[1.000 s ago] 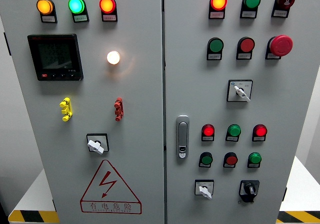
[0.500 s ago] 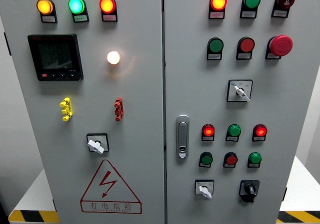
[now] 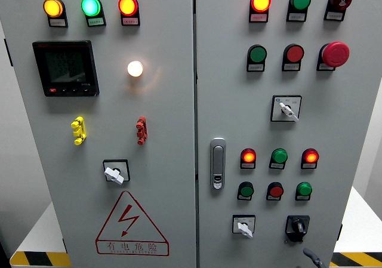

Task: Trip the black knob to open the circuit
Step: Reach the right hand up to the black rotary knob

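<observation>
The black rotary knob (image 3: pixel 296 226) sits at the bottom right of the grey cabinet's right door (image 3: pixel 352 119), on a black square plate, with its handle pointing roughly straight up. A small grey part of my right hand (image 3: pixel 311 258) pokes up from the bottom edge, just below and right of the knob and apart from it. Too little of the hand shows to tell how it is held. My left hand is out of view.
A white selector switch (image 3: pixel 243 226) sits left of the black knob. Above it are two rows of red and green lamps and buttons (image 3: pixel 276 190). A door latch (image 3: pixel 218 163) is by the centre seam. A red mushroom stop button (image 3: pixel 335 54) protrudes at the upper right.
A grey tip of my right hand has come up into view at the bottom right, below the black knob. The panel itself looks the same.
</observation>
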